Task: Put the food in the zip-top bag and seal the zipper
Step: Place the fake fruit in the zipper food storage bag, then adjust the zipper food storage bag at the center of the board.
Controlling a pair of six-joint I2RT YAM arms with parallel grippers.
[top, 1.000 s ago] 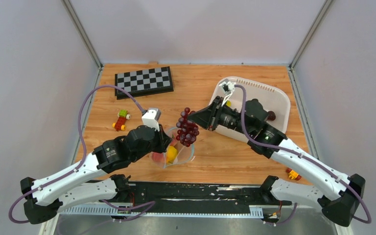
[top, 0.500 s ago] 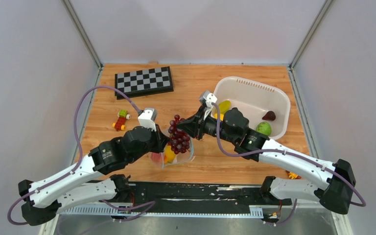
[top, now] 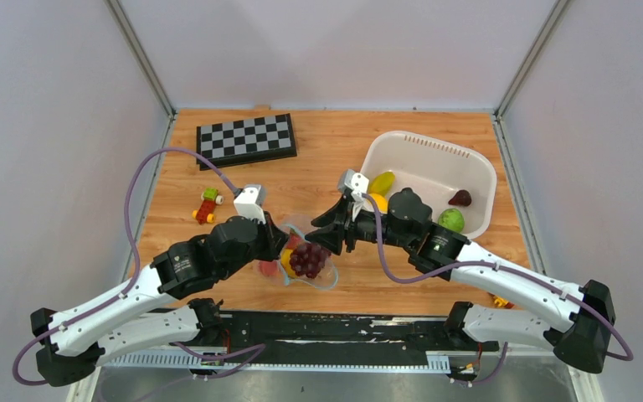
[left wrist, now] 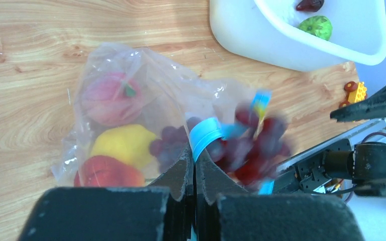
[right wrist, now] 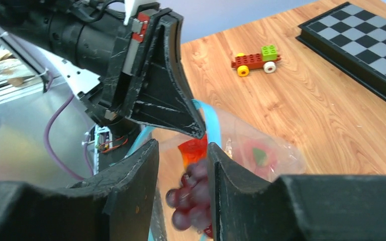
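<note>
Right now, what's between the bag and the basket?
The open right gripper, right beside the bag, with the basket behind it; the top view shows it.

Overhead view looks steeply down on the whole counter (top: 318,159) from its near edge; left wrist view looks down, close, onto the bag (left wrist: 146,100); right wrist view faces that same bag, slanting, near.

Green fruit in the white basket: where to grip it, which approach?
Grip the green fruit across its round middle, straight down from above. It sits low in the white basket close to the near wall, so a side approach looks blocked; fingers along that wall should fit. The dark red piece lies apart from it.
</note>
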